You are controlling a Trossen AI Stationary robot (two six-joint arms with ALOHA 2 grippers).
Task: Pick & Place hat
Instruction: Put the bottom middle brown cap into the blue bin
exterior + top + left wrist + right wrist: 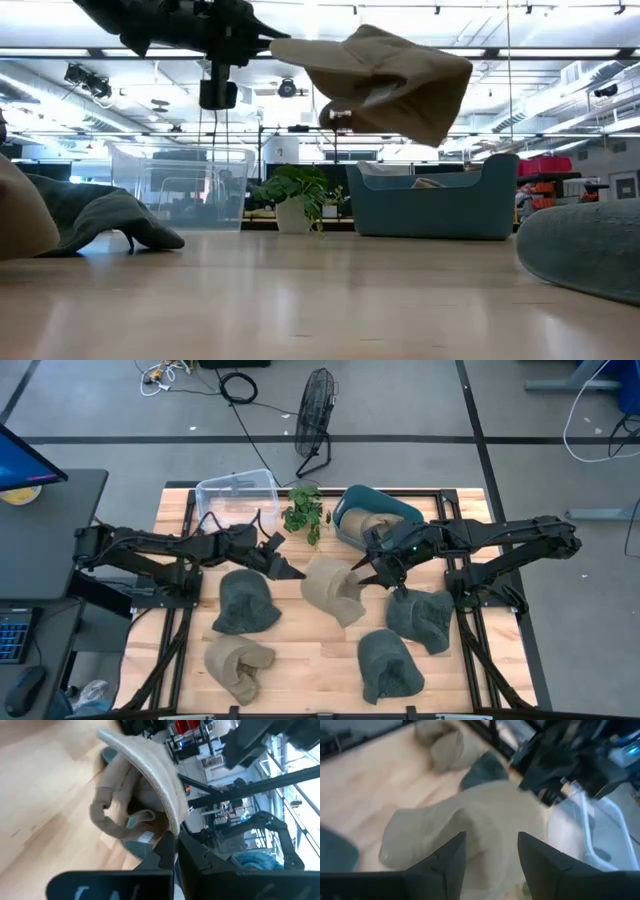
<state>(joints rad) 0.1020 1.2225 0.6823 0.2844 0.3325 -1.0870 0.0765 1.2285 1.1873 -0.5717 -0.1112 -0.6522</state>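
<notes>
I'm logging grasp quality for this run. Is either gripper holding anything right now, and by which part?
The left gripper is shut on the brim edge of the beige hat, which hangs clear of the table. The right gripper is open beside the hat.

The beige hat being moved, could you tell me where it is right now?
In the high view the beige hat hangs mid-table, pinched by the left end effector, with the right end effector beside it.

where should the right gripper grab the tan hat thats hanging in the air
On the free brim edge opposite the left gripper, coming from the blue bin side. The tan hat hangs off the table, pinched at one brim edge by the left gripper. The right gripper is open beside the hat's other side, and the thin brim there fits between its fingers.
</notes>
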